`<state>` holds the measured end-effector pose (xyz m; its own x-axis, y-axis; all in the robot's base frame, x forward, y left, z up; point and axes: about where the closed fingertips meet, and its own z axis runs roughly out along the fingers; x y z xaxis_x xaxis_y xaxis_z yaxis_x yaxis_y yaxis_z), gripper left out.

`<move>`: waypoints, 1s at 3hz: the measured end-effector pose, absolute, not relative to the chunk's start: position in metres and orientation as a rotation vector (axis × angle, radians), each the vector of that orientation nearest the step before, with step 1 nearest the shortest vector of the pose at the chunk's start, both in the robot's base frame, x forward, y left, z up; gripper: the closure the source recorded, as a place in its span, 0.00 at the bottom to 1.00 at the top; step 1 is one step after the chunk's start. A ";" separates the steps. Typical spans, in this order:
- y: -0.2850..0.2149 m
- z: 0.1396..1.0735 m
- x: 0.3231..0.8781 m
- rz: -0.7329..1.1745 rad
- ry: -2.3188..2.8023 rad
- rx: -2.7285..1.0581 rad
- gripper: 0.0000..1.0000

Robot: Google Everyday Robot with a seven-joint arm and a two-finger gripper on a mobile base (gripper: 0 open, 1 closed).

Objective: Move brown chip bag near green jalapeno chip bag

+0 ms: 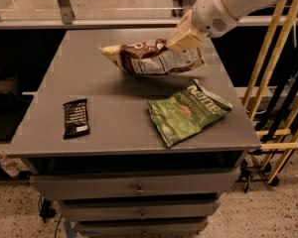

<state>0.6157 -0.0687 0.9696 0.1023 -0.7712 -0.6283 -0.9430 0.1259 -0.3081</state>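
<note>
The brown chip bag (151, 58) is dark brown with tan ends and hangs in the air above the back middle of the grey table (114, 108). My gripper (181, 42) is shut on the bag's upper right edge; the white arm comes in from the upper right. The green jalapeno chip bag (186, 113) lies flat on the table at the front right, just below and to the right of the held bag. The two bags are apart.
A small flat black wrapped bar (75, 118) lies at the front left of the table. The table has drawers (136, 187) below its front edge. Wooden rails (283, 108) stand to the right. A glass partition runs behind the table.
</note>
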 end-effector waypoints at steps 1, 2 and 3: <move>-0.088 0.958 0.600 0.324 1.784 -1.646 1.00; -0.085 0.956 0.600 0.329 1.781 -1.652 0.74; -0.083 0.955 0.600 0.331 1.780 -1.654 0.51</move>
<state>0.6002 -0.0832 0.9548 0.0343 -0.7816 -0.6228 -0.9534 0.1614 -0.2551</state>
